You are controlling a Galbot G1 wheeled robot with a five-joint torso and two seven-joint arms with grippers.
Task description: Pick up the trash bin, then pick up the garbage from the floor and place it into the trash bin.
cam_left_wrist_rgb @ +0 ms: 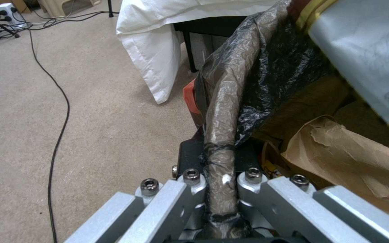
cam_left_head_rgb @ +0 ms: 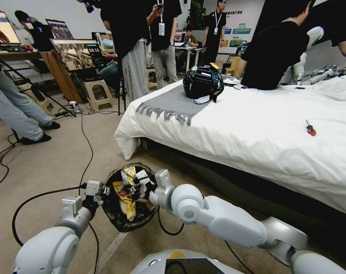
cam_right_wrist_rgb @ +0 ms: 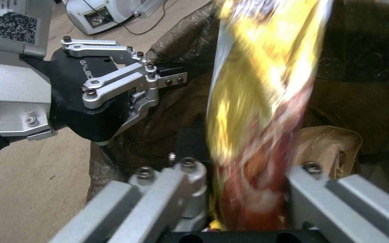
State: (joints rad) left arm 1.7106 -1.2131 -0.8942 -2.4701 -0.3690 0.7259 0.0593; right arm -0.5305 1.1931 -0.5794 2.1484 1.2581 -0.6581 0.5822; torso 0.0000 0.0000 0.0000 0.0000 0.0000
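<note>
Two grippers work at one bin [cam_left_head_rgb: 129, 198], which sits low and left of centre in the head view, held off the floor beside the bed [cam_left_head_rgb: 264, 125]. Our left gripper [cam_left_head_rgb: 98, 192] is clamped on the bag-covered rim — in the left wrist view the fingers [cam_left_wrist_rgb: 190, 189] press the rolled rim from both sides. Our right gripper [cam_left_head_rgb: 140, 186] hangs over the mouth with a yellow wrapper [cam_right_wrist_rgb: 262, 111] between its fingers [cam_right_wrist_rgb: 190, 179], which stand barely open; whether they grip or have let go we cannot tell, since the wrapper is blurred. Brown paper [cam_left_wrist_rgb: 352, 158] and another wrapper already lie inside.

To do this step well, we judge:
- Keep the left grip firm and the bin level.
- Release only with the wrapper wholly inside the rim — it is long and light and may catch on the bag.
- Lift the right gripper straight up, clear of the left one.
</note>
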